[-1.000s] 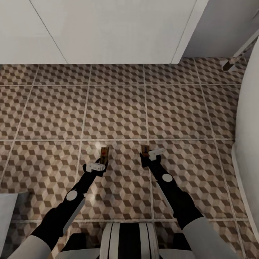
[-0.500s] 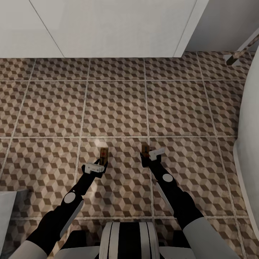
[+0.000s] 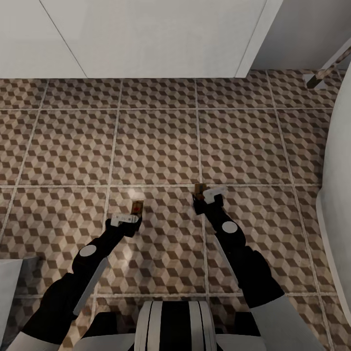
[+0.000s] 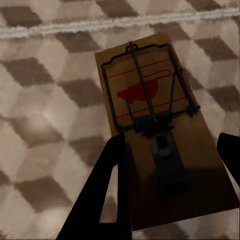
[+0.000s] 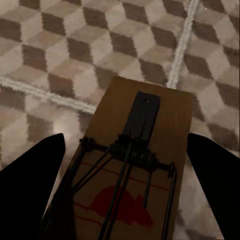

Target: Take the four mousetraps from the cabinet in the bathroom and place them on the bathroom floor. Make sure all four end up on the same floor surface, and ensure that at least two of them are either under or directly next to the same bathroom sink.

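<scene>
Left arm: has moved only slightly; left gripper [image 3: 130,219] fingers clenched on a tan wooden mousetrap [image 4: 155,125].
Right arm: has pushed forward; right gripper [image 3: 207,197] grasping a second tan mousetrap [image 5: 137,170].
Meaning: both hover near the cube-patterned bathroom floor [image 3: 156,146]; release seems close.

- Your bathroom floor [image 3: 156,146] is tiled in a brown, beige and white cube print with pale grout lines.
- The left mousetrap [image 4: 160,125] is tan wood with dark wire and a red mouse shape between red lines.
- The right mousetrap [image 5: 145,165] is the same tan, with a black plate and red mark.
- The fingers [image 4: 95,200] you see are black.
- The bathroom sink [image 3: 146,34] front is plain white.
</scene>
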